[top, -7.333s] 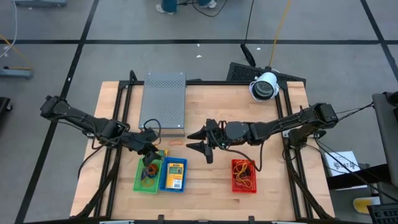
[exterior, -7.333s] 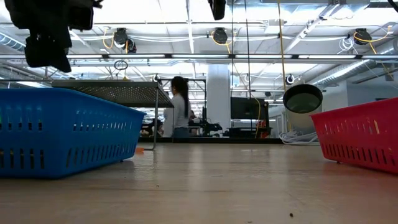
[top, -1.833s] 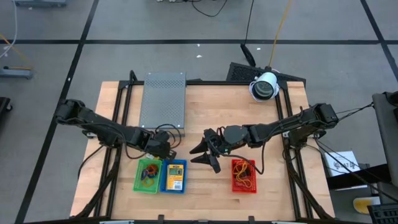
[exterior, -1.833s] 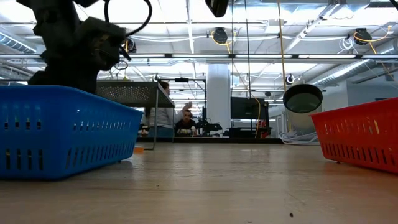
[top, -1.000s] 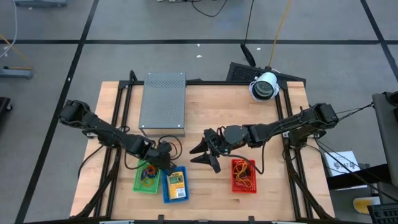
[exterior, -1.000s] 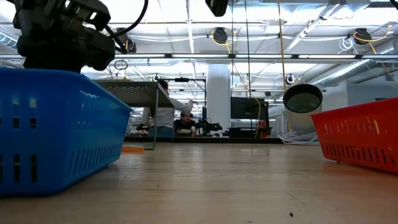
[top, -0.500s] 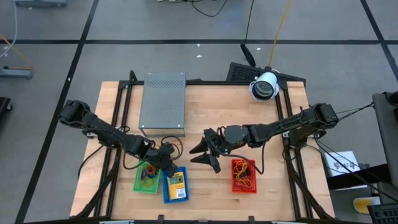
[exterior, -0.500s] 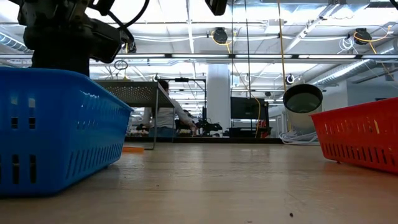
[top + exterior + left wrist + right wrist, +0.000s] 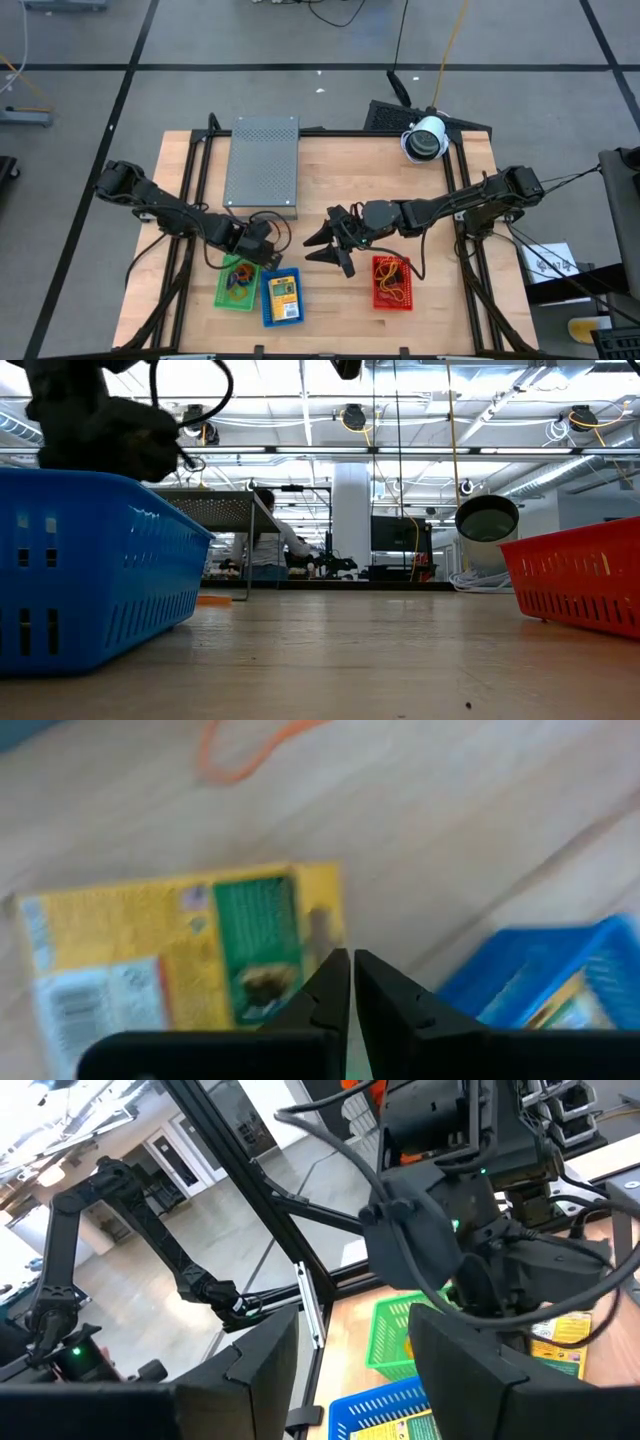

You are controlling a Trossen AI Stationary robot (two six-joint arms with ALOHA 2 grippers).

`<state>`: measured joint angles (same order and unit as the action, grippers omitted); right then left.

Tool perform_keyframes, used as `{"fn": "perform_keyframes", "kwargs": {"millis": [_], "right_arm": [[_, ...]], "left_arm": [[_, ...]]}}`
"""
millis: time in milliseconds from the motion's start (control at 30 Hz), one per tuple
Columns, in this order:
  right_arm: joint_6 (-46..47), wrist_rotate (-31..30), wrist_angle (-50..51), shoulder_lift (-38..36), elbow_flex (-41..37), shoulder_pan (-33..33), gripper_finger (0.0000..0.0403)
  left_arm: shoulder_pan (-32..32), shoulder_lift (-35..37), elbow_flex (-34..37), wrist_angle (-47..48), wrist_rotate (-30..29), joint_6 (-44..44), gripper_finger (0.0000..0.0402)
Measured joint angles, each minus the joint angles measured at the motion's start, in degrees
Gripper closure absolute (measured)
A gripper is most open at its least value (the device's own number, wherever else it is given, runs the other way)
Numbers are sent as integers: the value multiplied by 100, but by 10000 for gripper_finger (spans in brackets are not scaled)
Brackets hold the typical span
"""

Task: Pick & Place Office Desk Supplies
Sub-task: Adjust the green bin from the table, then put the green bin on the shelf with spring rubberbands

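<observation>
A yellow packet with green and blue marks lies flat on the wooden table beside the blue basket, which holds another yellow packet. An orange rubber band lies on the table past the first packet. My left gripper is shut and points steeply down, its tips over the packet's end nearest the blue basket. It hangs between the grey box and the baskets. My right gripper hovers open at mid-table, level, holding nothing. My left gripper's shut fingertips stand at the yellow packet's green-printed end, coming from above. I cannot tell whether they touch it.
A green basket with rubber bands sits left of the blue one. A red basket with bands stands near my right gripper. The grey perforated box is at the far left, and a white camera at the far right.
My left gripper has come down toward the table and has tipped more steeply down. It has shut. The blue basket has shifted a little toward the table's near edge.
</observation>
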<state>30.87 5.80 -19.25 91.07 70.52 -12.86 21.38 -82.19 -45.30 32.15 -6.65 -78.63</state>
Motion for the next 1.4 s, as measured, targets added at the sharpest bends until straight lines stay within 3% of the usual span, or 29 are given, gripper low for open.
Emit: {"fn": "perform_keyframes", "kwargs": {"millis": [400, 633, 800, 933, 1133, 1400], "right_arm": [[-2, 0, 0, 0, 0, 0, 222], [-9, 0, 0, 0, 0, 0, 222], [-8, 0, 2, 0, 0, 0, 222], [-7, 0, 2, 0, 0, -2, 222], [-7, 0, 2, 0, 0, -3, 222], [-4, 0, -2, 0, 0, -100, 222]], "left_arm": [[404, 2, 0, 409, 1299, -264, 376], [526, 26, 0, 366, 1248, -423, 376], [517, 363, 1, 208, 662, -154, 376], [517, 908, 0, 65, 347, 387, 376], [517, 1672, 0, 317, 365, 1444, 376], [530, 2317, 0, 873, 1265, 3613, 375]]}}
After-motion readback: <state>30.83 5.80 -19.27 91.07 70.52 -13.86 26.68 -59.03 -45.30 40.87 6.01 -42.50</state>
